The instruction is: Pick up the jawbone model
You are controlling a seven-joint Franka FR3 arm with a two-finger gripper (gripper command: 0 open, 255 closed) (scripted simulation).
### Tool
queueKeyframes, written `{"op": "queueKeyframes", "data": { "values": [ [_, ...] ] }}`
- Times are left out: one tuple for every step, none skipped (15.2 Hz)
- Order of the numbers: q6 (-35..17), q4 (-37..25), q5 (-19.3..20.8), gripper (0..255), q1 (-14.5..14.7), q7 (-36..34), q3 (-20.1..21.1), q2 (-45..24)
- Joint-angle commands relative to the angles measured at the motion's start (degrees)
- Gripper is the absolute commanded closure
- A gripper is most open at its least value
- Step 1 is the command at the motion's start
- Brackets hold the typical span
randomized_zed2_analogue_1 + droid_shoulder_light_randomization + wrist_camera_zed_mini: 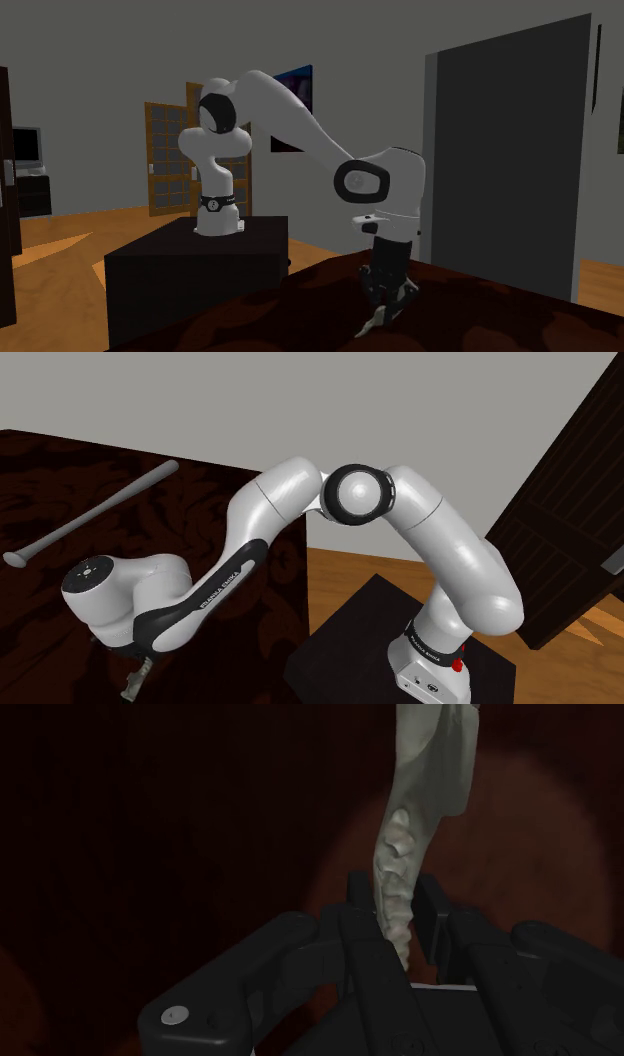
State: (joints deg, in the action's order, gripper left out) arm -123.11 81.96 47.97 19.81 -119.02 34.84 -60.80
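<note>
Gripper (395,901) closed narrowly on pale jawbone model (420,814), toothed edge clasped between both fingers. Model at 7 o'clock in shoulder view, beneath wrist; grey bat (90,517) on dark table (40,462) toward 10 o'clock.

Pale bone-grey jawbone model (425,804); dark brown swirl-patterned table (60,472); grey bat (95,513); black stand (360,632).

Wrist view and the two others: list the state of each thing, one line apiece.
pincer: shut on the jawbone model.
jawbone model: clasped near one end.
grey bat: lying flat on the table.
</note>
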Motion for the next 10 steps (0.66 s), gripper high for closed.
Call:
{"op": "queueKeyframes", "data": {
  "values": [
    [0.62, 0.57, -0.42, 255, -0.34, 0.15, 0.5, 1.1],
    [0.94, 0.84, -0.64, 255, -0.53, 0.25, 0.75, 1.66],
    [1.27, 1.11, -0.87, 255, -0.72, 0.35, 1.01, 2.22],
    [1.59, 1.36, -1.1, 255, -0.91, 0.45, 1.26, 2.77],
    [1.93, 1.6, -1.33, 255, -1.1, 0.56, 1.52, 3.32],
    [2.27, 1.82, -1.57, 255, -1.28, 0.68, 1.77, 3.86],
    [2.61, 2.02, -1.81, 255, -1.46, 0.79, 2.03, 4.39],
    [2.96, 2.22, -2.05, 255, -1.64, 0.92, 2.29, 4.92],
    [3.01, 2.26, -2.09, 255, -1.67, 0.93, 2.33, 5.0],
    [3.01, 2.25, -2.09, 255, -1.67, 0.93, 2.33, 5.0]
  ]
}}
